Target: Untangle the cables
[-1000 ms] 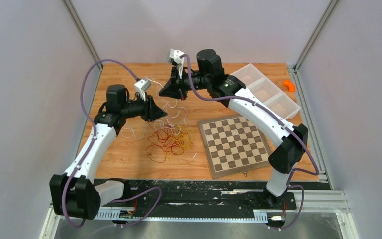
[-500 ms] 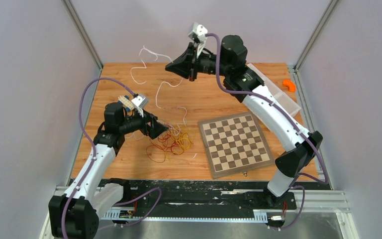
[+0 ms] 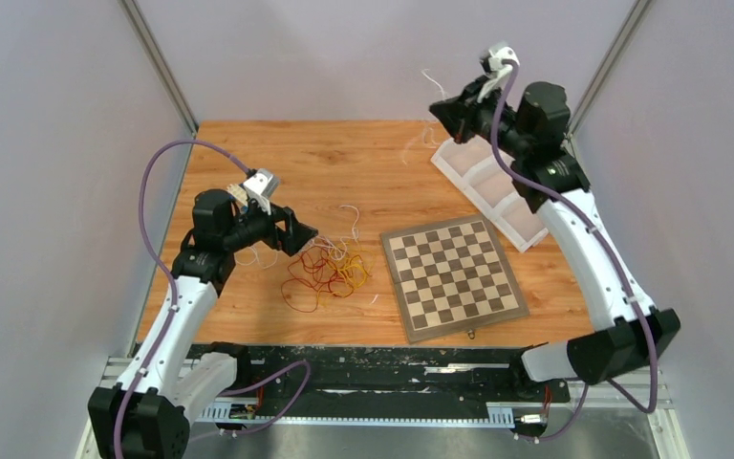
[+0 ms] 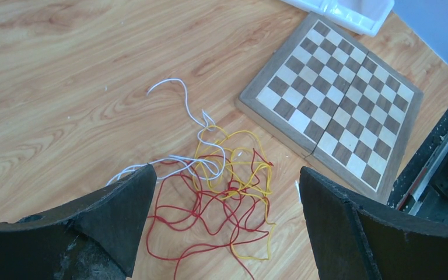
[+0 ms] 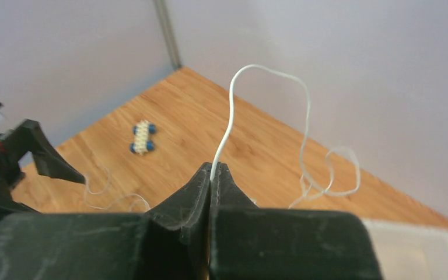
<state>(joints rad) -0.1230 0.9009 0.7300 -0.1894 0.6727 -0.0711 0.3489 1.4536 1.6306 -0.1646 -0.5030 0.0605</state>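
A tangle of thin red and yellow cables [image 3: 330, 273] lies on the wooden table left of the chessboard, with a white cable [image 3: 349, 225] looping over its far side. My left gripper [image 3: 306, 235] hovers just left of the tangle, open, nothing between its fingers. The left wrist view shows the red and yellow cables [image 4: 221, 204] below the wide-apart jaws of the left gripper [image 4: 226, 172]. My right gripper [image 3: 437, 110] is raised at the back right, shut on another white cable [image 5: 233, 105] that curls free in the air from the right gripper [image 5: 213, 169].
A chessboard [image 3: 454, 277] lies right of the tangle. A white compartment tray [image 3: 492, 186] sits under the right arm at the back right. A small white piece with blue ends [image 5: 142, 138] lies on the table near the left arm. Grey walls close in both sides.
The right gripper swung from the back centre to the back right, carrying the white cable up and away. The left gripper opened and stayed beside the tangle.
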